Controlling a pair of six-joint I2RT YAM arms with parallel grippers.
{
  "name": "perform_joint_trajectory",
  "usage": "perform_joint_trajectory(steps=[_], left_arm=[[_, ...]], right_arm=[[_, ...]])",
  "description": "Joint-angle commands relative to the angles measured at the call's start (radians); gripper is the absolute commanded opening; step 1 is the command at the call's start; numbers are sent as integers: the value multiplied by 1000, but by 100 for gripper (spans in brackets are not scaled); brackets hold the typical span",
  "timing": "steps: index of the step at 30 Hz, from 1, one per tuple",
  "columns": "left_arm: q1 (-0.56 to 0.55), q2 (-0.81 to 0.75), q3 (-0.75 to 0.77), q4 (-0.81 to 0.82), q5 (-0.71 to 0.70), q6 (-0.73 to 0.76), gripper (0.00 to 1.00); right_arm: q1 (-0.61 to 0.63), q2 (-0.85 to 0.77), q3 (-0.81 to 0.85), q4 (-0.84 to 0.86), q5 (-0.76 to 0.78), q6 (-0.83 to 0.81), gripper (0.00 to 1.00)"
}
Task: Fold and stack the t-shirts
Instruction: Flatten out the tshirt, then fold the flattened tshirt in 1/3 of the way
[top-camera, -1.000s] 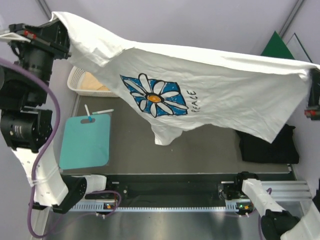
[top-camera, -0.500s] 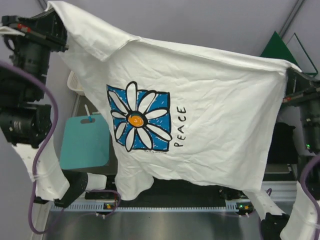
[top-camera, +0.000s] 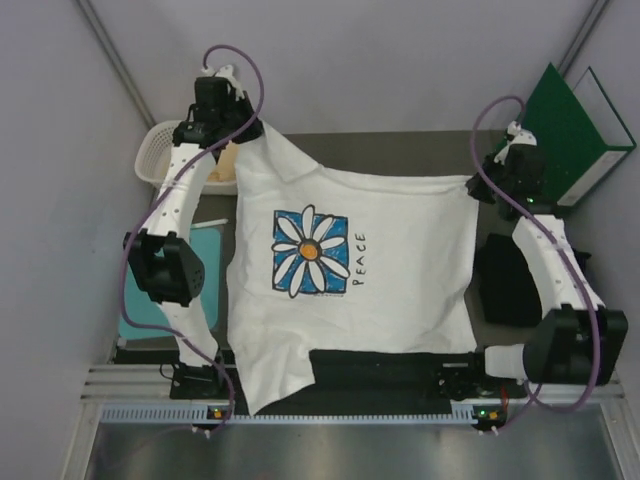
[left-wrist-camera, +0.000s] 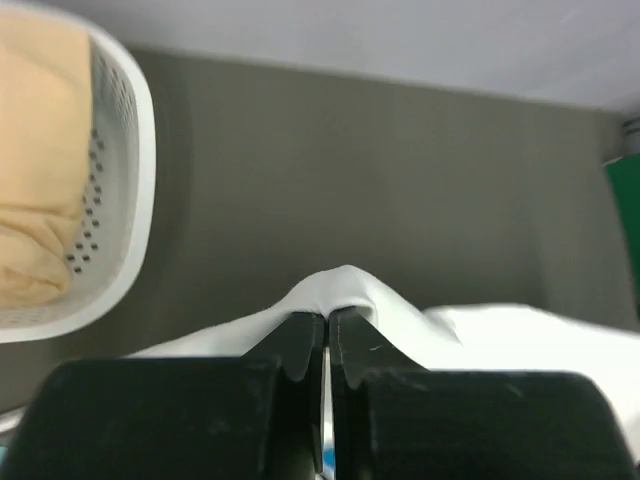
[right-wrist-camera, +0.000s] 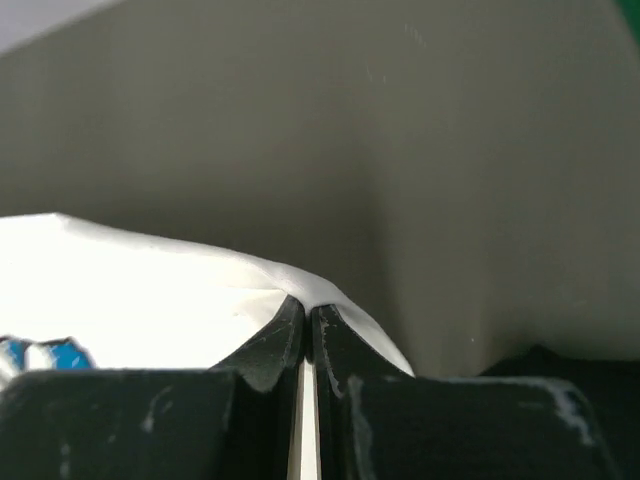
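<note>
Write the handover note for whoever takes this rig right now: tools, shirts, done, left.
Tools: the left tool is shut on the far left corner of the white shirt; the right tool is shut on its far right corner.
Shirts: the white shirt is held spread print up above the table, its near hem draped over the base rail. The black shirt lies at the table's right side; folded or not, cannot tell. The tan shirt is in the basket, far left.
Done: white shirt gripped and spread.
Left: lay it out, fold it, fold the others, stack all three.
</note>
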Motion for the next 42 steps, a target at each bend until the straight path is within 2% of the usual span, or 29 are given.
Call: perform_joint_trajectory(steps=[1, 3, 4, 5, 7, 12, 18, 21, 28, 31, 42], left_arm=[[-2, 76, 1, 62, 30, -7, 0], [-2, 131, -7, 91, 10, -30, 0], [-2, 145, -5, 101, 8, -39, 0], [-2, 177, 20, 102, 1, -44, 0], [-2, 215, 65, 95, -1, -61, 0], [0, 355, 306, 23, -7, -72, 0], [9, 384, 398, 52, -22, -93, 0], [9, 375, 377, 24, -18, -93, 0], [8, 233, 69, 42, -4, -95, 0], [9, 150, -13, 36, -14, -98, 0], [23, 55, 7, -80, -41, -113, 0]], right_arm=[[-41, 259, 33, 190, -134, -8, 0], [-64, 376, 137, 174, -218, 9, 0], [-71, 490, 184, 152, -253, 14, 0], [-87, 543, 276, 129, -289, 20, 0], [-94, 670, 355, 102, -346, 41, 0], [-105, 806, 559, 89, -363, 61, 0], [-122, 916, 709, 60, -401, 81, 0], [-124, 950, 704, 52, -438, 95, 0], [-125, 869, 521, 42, -488, 97, 0], [-125, 831, 476, -3, -511, 87, 0], [-151, 785, 430, -99, -550, 87, 0]])
